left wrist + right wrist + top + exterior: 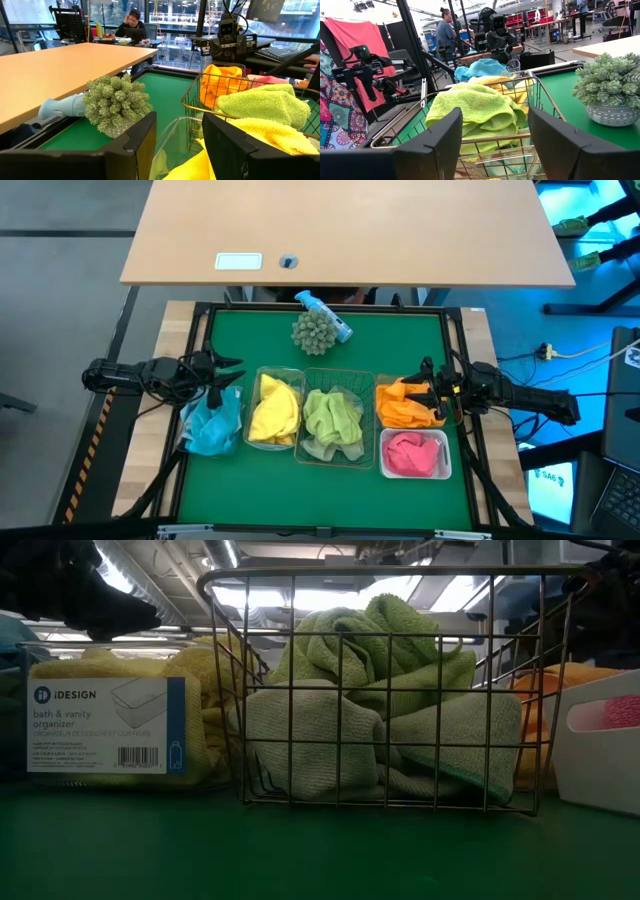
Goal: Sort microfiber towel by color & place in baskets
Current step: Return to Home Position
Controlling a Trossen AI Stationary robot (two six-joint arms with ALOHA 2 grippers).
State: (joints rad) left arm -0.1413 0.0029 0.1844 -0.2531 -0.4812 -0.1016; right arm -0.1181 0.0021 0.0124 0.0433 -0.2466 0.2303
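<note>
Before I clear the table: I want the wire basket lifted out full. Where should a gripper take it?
Probably the basket by its top rim wire, on the side facing the low camera, pinched from above. Clear bins stand close on both flanks, and the green towels sit below that rim there.

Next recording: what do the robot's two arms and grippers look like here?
The black, tubular, jointed left arm and matching right arm carry thin dark cables looping near the wrists. The left gripper and right gripper each have two broad, flat, matte black fingers with squared tips. A small yellow marking shows on the right wrist.
</note>
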